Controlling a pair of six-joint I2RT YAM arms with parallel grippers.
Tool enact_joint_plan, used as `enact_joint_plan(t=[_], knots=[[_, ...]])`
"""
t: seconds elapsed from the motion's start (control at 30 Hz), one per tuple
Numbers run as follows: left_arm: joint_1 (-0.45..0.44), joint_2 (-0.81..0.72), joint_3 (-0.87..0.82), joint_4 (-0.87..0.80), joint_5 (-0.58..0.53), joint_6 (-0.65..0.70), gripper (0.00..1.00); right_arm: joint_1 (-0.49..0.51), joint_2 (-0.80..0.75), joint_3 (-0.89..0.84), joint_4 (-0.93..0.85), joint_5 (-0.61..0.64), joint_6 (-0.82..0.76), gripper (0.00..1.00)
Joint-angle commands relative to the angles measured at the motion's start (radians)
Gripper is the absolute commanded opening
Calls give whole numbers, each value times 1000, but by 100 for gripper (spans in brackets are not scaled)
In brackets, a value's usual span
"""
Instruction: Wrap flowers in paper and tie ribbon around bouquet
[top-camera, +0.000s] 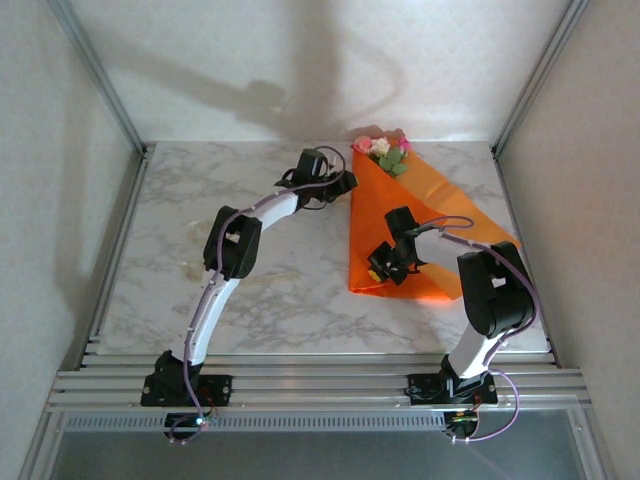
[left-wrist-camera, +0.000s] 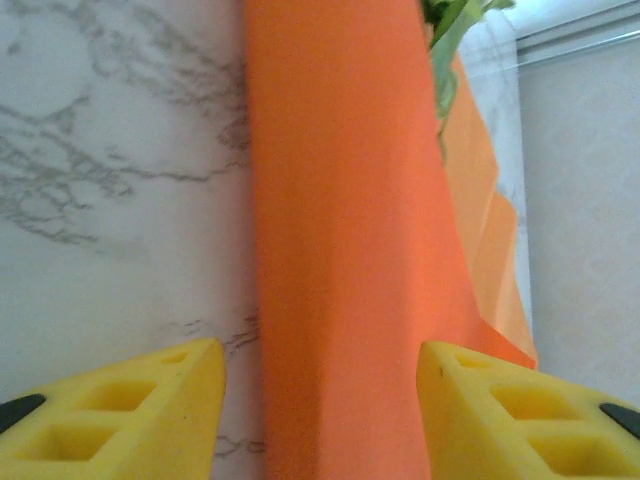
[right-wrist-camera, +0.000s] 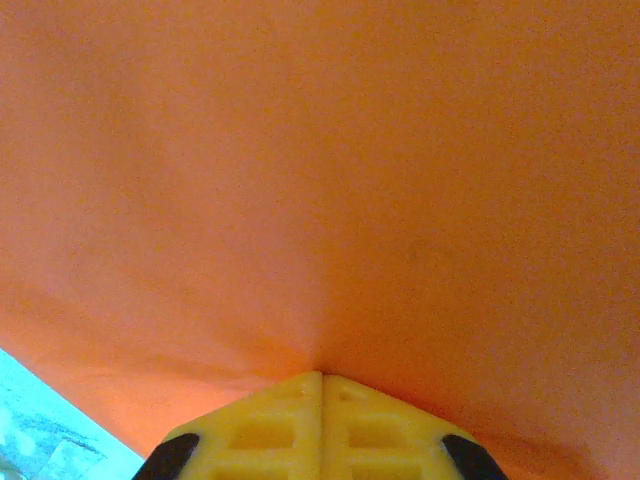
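Two grips noted: right end effector (right-wrist-camera: 321, 400) is clamped, jaws together, on the paper (top-camera: 450, 215), right of the counter (top-camera: 200, 220), with flowers (top-camera: 385, 150) tucked at its far end. The left end effector (left-wrist-camera: 320, 400) is held apart astride the folded edge. The fold is best drawn over slowly, kept taut.

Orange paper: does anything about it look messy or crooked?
Yes. The paper is folded lopsided below the flowers: a paler flap fans out on the right arm's side, and it puckers where the right gripper jaws pinch it.
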Motion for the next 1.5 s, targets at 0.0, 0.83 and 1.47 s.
enact_joint_plan(t=[0.0,0.83,1.47], knots=[[-13,40,45,-38,21,17,52,0,17,-18,-20,11,-18,1],[46,-287,-458,79,-137,30,0,83,92,137,-127,-142,-260,2],[164,-532,-882,228,-88,-58,39,218,177,116,-138,-88,-260,0]])
